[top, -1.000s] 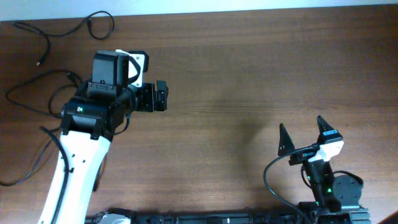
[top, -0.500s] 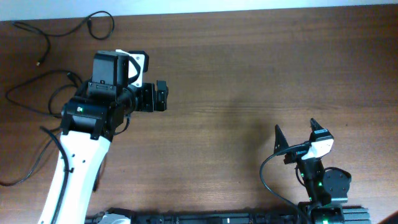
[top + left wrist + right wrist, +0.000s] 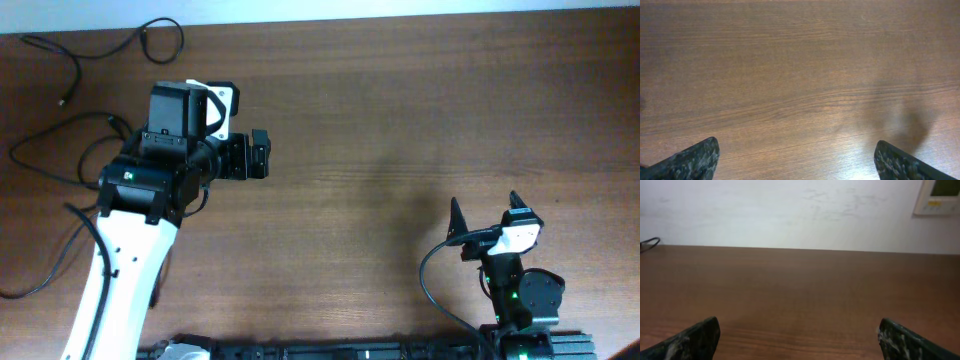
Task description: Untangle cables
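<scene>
Thin black cables lie at the table's far left. One loops along the back edge [image 3: 150, 28], one curls beside my left arm [image 3: 40, 160], and one trails toward the front [image 3: 55, 268]. My left gripper [image 3: 259, 154] is open and empty over bare wood to the right of them; no cable shows in the left wrist view, where the gripper [image 3: 796, 146] has its jaws wide apart. My right gripper [image 3: 488, 212] is open and empty near the front right. In its wrist view the gripper [image 3: 799, 325] faces the back wall, with a cable end [image 3: 650, 242] at the far left.
The brown wooden table [image 3: 400, 120] fills most of the overhead view. My left arm's white link [image 3: 115, 285] runs down to the front left over part of the cables. A wall panel [image 3: 939, 195] hangs on the white wall behind the table.
My right gripper has drawn back slightly toward the front edge and wobbled left, then right. My left arm and the cables have not moved.
</scene>
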`<state>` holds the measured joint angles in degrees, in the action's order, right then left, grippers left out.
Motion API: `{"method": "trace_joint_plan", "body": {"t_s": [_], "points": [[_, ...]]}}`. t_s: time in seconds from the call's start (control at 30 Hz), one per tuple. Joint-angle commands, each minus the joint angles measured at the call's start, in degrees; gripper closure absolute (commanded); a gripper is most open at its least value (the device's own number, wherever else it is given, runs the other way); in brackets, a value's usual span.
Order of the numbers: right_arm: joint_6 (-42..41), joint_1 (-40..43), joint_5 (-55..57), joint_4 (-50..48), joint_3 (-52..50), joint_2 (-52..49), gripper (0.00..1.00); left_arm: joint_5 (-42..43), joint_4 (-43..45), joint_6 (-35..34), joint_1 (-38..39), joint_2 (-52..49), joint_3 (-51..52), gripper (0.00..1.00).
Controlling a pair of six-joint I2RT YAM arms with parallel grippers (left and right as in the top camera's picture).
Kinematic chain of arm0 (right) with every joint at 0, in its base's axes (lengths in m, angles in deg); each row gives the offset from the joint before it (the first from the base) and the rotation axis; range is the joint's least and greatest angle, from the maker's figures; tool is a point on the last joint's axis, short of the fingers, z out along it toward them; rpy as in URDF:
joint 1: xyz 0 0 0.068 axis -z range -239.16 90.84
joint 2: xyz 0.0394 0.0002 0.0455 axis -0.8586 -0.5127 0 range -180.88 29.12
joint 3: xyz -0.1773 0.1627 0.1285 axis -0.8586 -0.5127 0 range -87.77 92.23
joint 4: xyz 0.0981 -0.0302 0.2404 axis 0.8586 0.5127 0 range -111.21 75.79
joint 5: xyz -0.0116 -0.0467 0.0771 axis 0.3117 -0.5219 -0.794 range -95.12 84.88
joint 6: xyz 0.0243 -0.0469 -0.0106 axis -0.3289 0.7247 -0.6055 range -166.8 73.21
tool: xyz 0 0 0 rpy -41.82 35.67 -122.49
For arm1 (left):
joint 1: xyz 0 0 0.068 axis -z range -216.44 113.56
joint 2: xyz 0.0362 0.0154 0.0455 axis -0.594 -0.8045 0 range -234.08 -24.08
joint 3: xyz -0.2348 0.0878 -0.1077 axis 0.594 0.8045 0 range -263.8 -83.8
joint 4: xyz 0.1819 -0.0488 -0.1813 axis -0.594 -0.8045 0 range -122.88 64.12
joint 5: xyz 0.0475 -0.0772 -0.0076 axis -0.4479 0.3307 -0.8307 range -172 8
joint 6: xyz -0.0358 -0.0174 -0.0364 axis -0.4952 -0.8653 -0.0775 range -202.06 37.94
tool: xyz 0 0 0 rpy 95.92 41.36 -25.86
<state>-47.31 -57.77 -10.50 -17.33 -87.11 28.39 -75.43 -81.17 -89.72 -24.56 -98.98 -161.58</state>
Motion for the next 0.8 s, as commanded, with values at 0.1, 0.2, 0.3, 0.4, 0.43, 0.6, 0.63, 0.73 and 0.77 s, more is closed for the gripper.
{"method": "trace_joint_plan", "body": {"t_s": [0.1,0.2,0.3,0.4,0.43,0.6,0.63,0.73,0.77], "points": [[-1.3,-0.3,1.6,0.7,-0.3,0.5,0.02,-0.4,0.0,0.9,0.1,-0.2,-0.1,0.01],[1.9,-0.3,1.2,0.6,-0.3,0.5,0.02,-0.4,0.0,0.9,0.1,-0.1,-0.1,0.01],[2.2,-0.3,1.1,0.6,-0.3,0.5,0.02,-0.4,0.0,0.9,0.1,-0.1,-0.1,0.01],[2.2,-0.3,0.9,0.4,-0.3,0.5,0.01,-0.4,0.0,0.9,0.1,-0.1,-0.1,0.01],[2.2,-0.3,0.9,0.4,-0.3,0.5,0.02,-0.4,0.0,0.9,0.1,-0.1,-0.1,0.01],[2.2,-0.3,0.9,0.4,-0.3,0.5,0.02,-0.4,0.0,0.9,0.1,-0.1,-0.1,0.01],[2.2,-0.3,0.9,0.4,-0.3,0.5,0.02,-0.4,0.0,0.9,0.1,-0.2,-0.1,0.01],[2.2,-0.3,0.9,0.4,-0.3,0.5,0.02,-0.4,0.0,0.9,0.1,-0.1,-0.1,0.01],[2.2,-0.3,0.9,0.4,-0.3,0.5,0.02,-0.4,0.0,0.9,0.1,-0.1,-0.1,0.01]]}}
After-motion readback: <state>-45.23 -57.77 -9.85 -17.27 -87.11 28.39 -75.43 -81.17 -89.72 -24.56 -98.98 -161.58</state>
